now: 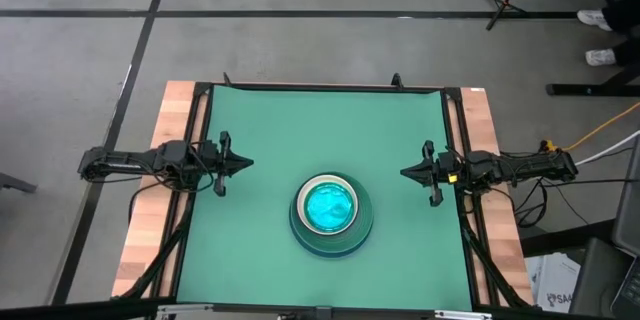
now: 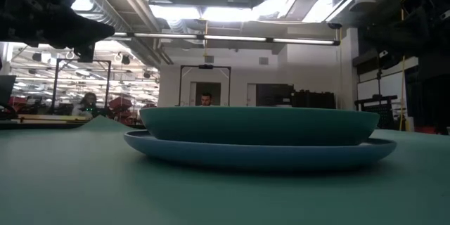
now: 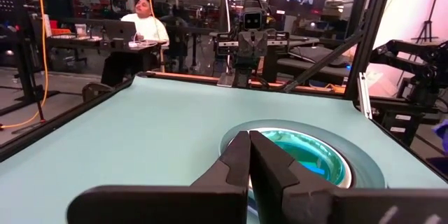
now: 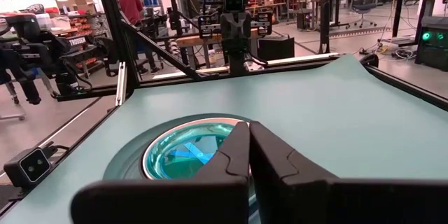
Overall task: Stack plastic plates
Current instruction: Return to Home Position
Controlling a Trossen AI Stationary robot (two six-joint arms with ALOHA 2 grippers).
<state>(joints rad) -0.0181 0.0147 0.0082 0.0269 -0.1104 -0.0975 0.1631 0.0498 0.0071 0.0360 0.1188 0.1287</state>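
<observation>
1. Left tool [image 1: 238, 164]: left-centre of the high view, near the left side of the table [image 1: 300, 130]. Fingers together, gripping nothing. Parked clear, I judge, because the stacking looks done.
2. Plastic plates [image 1: 331, 215]: 1 stack, lower centre of the table, cyan on top. Count unreadable: the low view shows only 2 wide rims, and the smaller plates are hidden inside.
3. Right tool [image 1: 408, 172]: right-centre, fingers together, empty, mirroring item 1.

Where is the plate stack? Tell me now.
In the high view the plate stack sits on the green mat, centred side to side and nearer the picture's bottom edge, between the left gripper and right gripper, touching neither.
</observation>
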